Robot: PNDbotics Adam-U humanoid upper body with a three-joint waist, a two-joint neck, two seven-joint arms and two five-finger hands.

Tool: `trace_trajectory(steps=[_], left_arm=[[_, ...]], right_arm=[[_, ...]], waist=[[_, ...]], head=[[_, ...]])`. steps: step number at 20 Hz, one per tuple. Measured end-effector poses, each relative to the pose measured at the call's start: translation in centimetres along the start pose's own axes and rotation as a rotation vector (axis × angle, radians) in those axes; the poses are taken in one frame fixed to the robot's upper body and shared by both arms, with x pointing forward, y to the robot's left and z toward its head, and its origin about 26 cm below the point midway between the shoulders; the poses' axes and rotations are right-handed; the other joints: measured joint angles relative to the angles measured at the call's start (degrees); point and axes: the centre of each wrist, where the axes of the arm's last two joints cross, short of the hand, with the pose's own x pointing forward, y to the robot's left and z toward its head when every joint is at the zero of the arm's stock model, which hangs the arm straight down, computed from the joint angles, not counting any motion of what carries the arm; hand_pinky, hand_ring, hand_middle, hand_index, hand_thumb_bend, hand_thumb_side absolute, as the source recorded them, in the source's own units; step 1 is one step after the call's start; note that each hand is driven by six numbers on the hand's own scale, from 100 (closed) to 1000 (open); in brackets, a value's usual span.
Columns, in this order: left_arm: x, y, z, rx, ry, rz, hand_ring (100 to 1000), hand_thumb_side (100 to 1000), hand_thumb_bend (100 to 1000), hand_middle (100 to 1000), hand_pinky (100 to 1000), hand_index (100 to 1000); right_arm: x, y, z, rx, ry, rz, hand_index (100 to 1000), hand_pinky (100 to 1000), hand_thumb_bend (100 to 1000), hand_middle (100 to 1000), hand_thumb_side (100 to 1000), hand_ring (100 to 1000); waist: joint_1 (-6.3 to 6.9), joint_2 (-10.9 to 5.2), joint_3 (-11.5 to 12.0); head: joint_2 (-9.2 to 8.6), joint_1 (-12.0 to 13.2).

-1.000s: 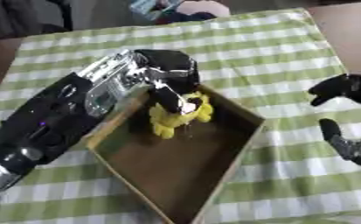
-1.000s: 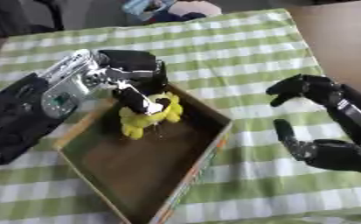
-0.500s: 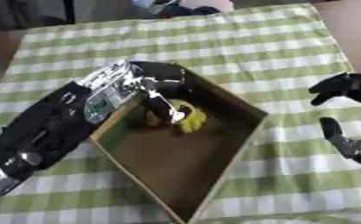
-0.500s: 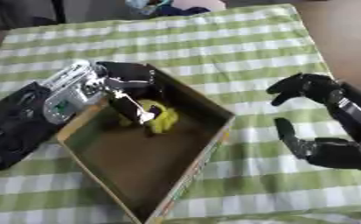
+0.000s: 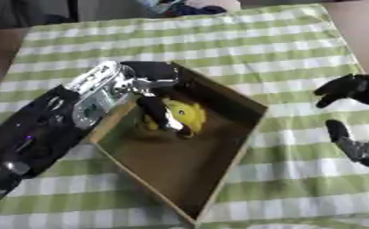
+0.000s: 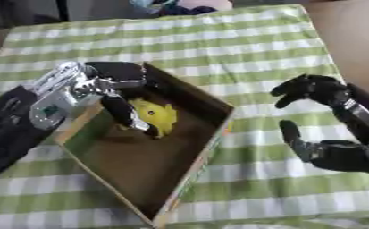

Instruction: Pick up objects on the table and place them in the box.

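Apparently unlabelled yellow toy (image 5: 186,114) in box (image 5: 242,134), left hand (image 5: 157,103) touching.

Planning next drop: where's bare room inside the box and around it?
Box: the near half of the floor is bare; the far corner is crowded by the left robot hand and yellow toy. The cloth beyond the box is bare; the right robot hand takes the right side.

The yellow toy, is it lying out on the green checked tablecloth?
No, the yellow toy is down inside the brown box, with the left hand at it.
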Motion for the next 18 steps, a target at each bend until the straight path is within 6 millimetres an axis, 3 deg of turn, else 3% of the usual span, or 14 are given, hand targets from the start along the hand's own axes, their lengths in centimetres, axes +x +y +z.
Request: trace_trajectory(steps=[10, 18], left_arm=[[0.2, 1.4, 4.1, 0.234, 0.048, 0.089, 749, 738, 535, 740, 805, 879], [1.2, 1.0, 7.9, 0.493, 0.075, 0.234, 732, 761, 440, 710, 799, 860]], right_arm=[[0.0, -0.1, 0.1, -0.012, 0.003, 0.004, 824, 781, 100, 738, 100, 689], [-0.1, -0.7, 0.3, -0.057, 0.015, 0.022, 826, 782, 100, 739, 100, 690]], waist=[[-0.32, -0.01, 0.72], [-0.71, -0.03, 1.3]], head=[[0.01, -0.45], [0.01, -1.0]])
